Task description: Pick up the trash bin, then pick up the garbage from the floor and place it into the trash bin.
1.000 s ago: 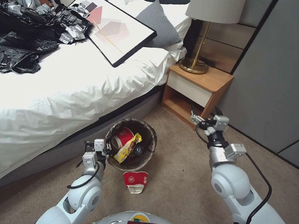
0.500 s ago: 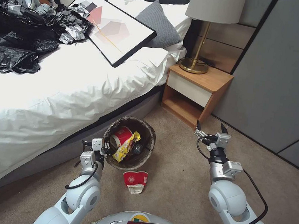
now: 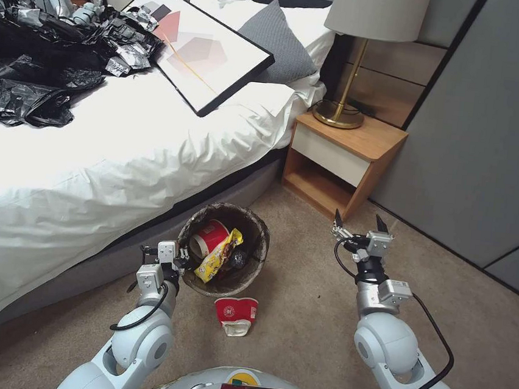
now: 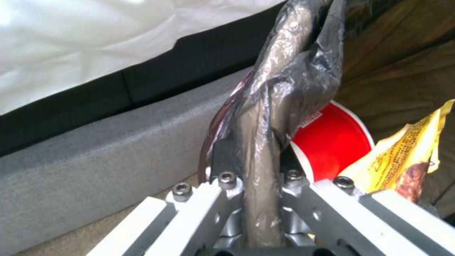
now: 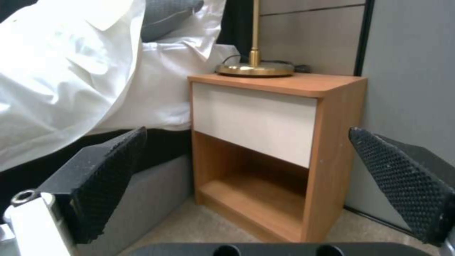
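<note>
- Bed (image 3: 122, 163) running along the far side of the left end effector; nightstand (image 3: 336, 159) standing beyond the right end effector, with the lamp (image 3: 352, 63) on top.
- Trash bin (image 3: 225, 249) sitting on the carpet directly ahead of the left end effector, close against the bed base; the dark liner is folded over its rim.
- Task progress, as a judgement: the bin is already in hand and partly filled, so the first step looks done and collecting is under way but not finished.
- Inside the bin: a red paper cup (image 3: 209, 238) and a gold snack wrapper (image 3: 220, 257), both lying just past the left end effector's fingertips.
- Left to do: one crushed red-and-white cup (image 3: 235, 314) lying on the floor, just beside the bin's near wall, between the two arms and nearer the left one.
- Left end effector (image 3: 179, 261) clenching on the bin's rim; the left wrist view shows the jaws pinching the liner-wrapped rim (image 4: 265, 106) between them.
- Right end effector (image 3: 357, 223) hanging released over bare carpet, well apart from the bin and the cup, jaws spread wide, its pads (image 5: 109, 177) touching nothing.
</note>
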### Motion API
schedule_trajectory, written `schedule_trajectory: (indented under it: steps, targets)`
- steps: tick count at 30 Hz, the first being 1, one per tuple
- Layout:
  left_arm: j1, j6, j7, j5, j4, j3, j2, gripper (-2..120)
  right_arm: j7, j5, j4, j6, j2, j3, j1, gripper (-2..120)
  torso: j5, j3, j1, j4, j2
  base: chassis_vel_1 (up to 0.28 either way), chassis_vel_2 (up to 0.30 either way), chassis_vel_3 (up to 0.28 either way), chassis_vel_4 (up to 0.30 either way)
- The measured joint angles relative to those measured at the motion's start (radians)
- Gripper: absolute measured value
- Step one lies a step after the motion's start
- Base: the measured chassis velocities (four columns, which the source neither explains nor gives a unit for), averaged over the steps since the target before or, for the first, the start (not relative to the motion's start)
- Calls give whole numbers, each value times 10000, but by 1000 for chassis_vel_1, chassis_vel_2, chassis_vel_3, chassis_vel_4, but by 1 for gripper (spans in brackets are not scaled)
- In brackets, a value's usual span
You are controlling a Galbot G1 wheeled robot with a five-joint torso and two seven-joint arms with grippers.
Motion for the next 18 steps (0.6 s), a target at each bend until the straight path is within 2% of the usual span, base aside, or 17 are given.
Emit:
schedule_trajectory:
  steps: [18]
  targets:
    - [-7,-2,-10,5,48,-18,-56,0,79,29,-228,-71,14,-177,281,100,0,0,0,0,0,7,9,6,8]
